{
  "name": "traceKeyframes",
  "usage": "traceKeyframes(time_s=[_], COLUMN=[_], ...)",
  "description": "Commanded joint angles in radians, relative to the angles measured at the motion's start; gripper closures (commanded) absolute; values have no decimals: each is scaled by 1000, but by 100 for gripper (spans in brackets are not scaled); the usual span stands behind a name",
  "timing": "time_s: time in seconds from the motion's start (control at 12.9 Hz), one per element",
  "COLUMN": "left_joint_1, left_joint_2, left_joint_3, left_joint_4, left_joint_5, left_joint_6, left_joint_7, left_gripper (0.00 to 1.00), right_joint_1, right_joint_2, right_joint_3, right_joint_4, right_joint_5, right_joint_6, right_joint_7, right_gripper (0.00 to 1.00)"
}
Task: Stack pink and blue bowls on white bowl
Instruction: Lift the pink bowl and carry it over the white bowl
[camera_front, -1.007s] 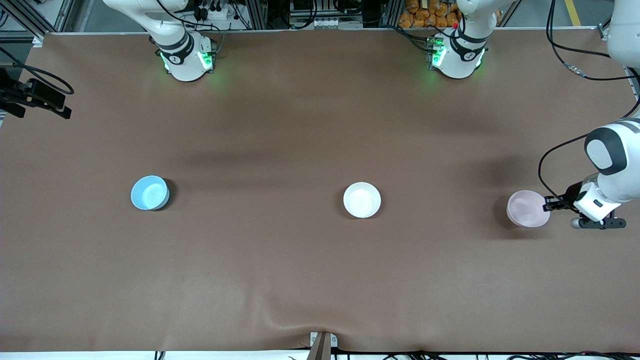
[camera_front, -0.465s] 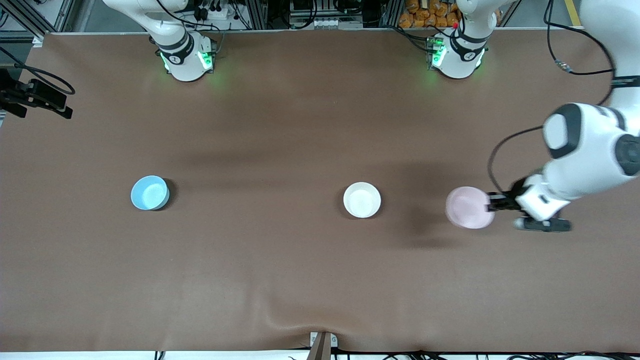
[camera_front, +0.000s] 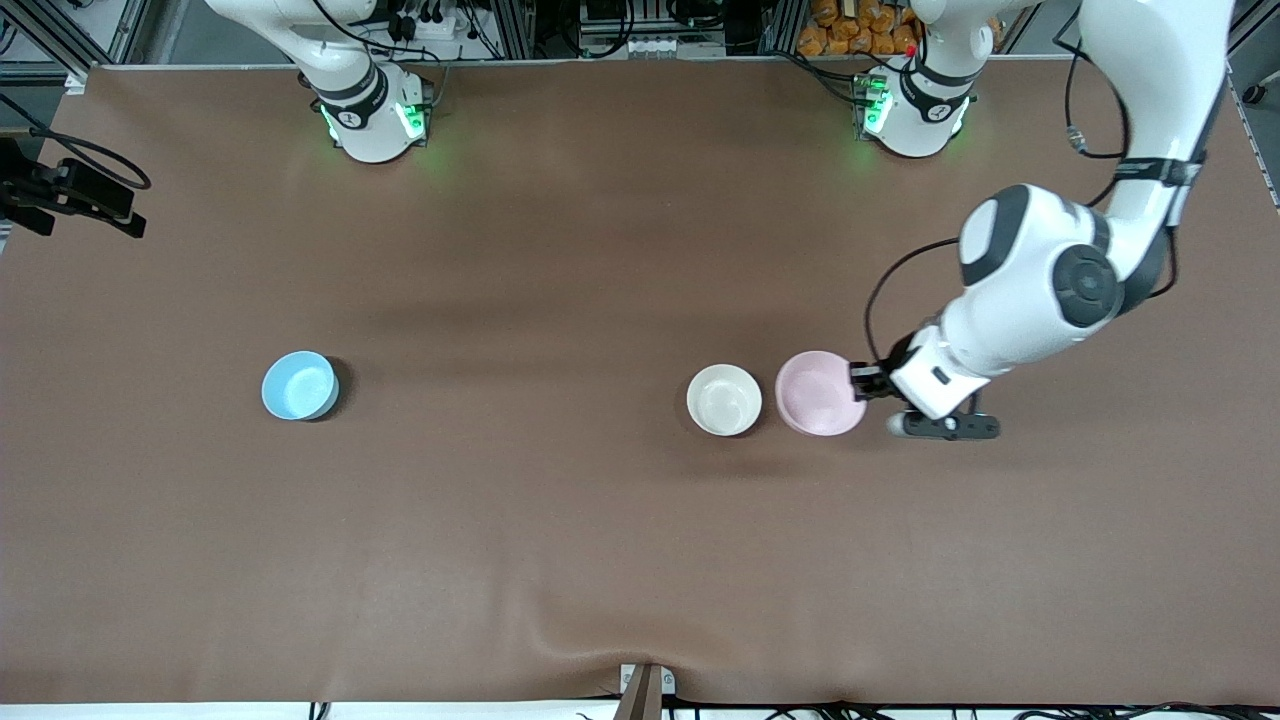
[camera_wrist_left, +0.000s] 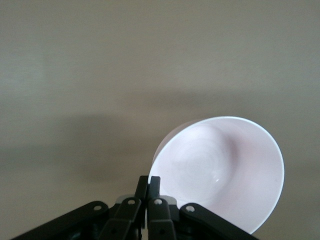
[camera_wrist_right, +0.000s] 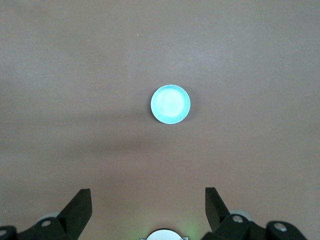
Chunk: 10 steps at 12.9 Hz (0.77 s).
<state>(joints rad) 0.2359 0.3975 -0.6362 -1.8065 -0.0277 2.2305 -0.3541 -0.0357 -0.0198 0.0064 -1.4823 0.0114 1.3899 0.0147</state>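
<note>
Front view: the brown table (camera_front: 560, 560) carries two bowls across its middle, with a third held up over it; the blue bowl (camera_front: 299, 385) sits alone toward the right arm's end, well apart from the other two, with open cloth all round it; the white bowl (camera_front: 724, 400) rests upright near the table's centre; the pink bowl (camera_front: 819, 393) is in the air to its side, toward the left arm's end, their rims not touching; nothing lies between the two. The left gripper (camera_front: 862, 384) is at the pink bowl's rim on the side away from the white bowl, clenched on that rim; the left arm (camera_front: 1040, 280) bends down to it from its base at the table's top edge. The black right gripper (camera_front: 70, 192) juts in at the table's edge by the right arm's end.

Left wrist view: the left gripper's (camera_wrist_left: 148, 186) fingers (camera_wrist_left: 154, 184) are pinched nearly together on the pink bowl's (camera_wrist_left: 220, 170) rim; the bowl hangs tilted, its hollow showing, over bare brown cloth.

Right wrist view: the right gripper (camera_wrist_right: 148, 202) waits high over the table, its fingers (camera_wrist_right: 80, 205) spread wide and holding nothing; the blue bowl (camera_wrist_right: 170, 104) stands upright far below it.
</note>
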Motion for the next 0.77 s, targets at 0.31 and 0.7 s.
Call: traceKeyframes(time_s=[0.31,0.7], left_joint_1=[-220,-228], left_joint_2=[175,207], left_joint_3=[45,58], left_joint_4=[73,41], left_joint_5=[125,146], left_joint_6=[98,92], left_joint_7=[-307,-327], left_gripper=[100,100], right_joint_1=[-18,-18], right_joint_2=[-17,-16], right_joint_3=[15,15], right_joint_4=[-16,-16], right_joint_5=[16,16], right_joint_6=[4,6], right_joint_7=[-2,-1], right_gripper=[0,0])
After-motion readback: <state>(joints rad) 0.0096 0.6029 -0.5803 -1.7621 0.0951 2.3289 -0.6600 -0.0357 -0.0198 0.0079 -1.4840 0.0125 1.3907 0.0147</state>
